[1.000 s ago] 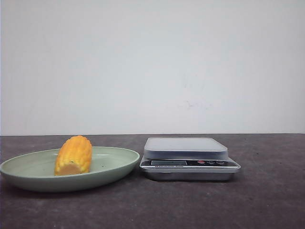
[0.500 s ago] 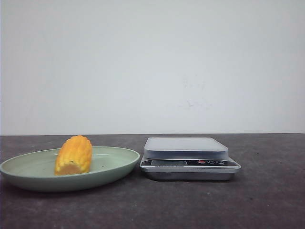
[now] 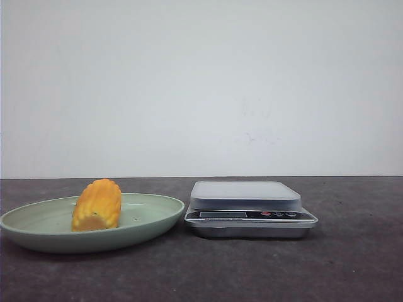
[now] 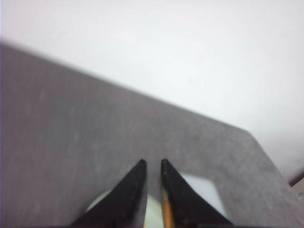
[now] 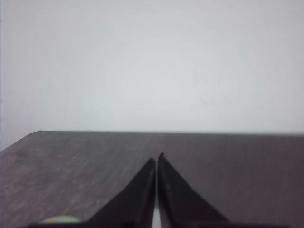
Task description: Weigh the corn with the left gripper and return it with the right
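Note:
The corn [image 3: 97, 204], a stubby yellow-orange cob piece with its cut end towards the camera, lies on a pale green plate [image 3: 151, 217] at the left of the table. Neither gripper shows in the front view. In the left wrist view, my left gripper [image 4: 152, 162] has its black fingers a narrow gap apart and holds nothing. A sliver of the corn [image 4: 166, 213] and the plate [image 4: 153, 211] show between and below the fingers. My right gripper [image 5: 156, 158] is shut and empty, above the dark table.
A silver kitchen scale [image 3: 250, 207] with a pale flat platform stands just right of the plate; its platform also shows in the left wrist view [image 4: 205, 189]. The table is dark grey, and a white wall stands behind it. The plate's edge [image 5: 59, 220] shows in the right wrist view.

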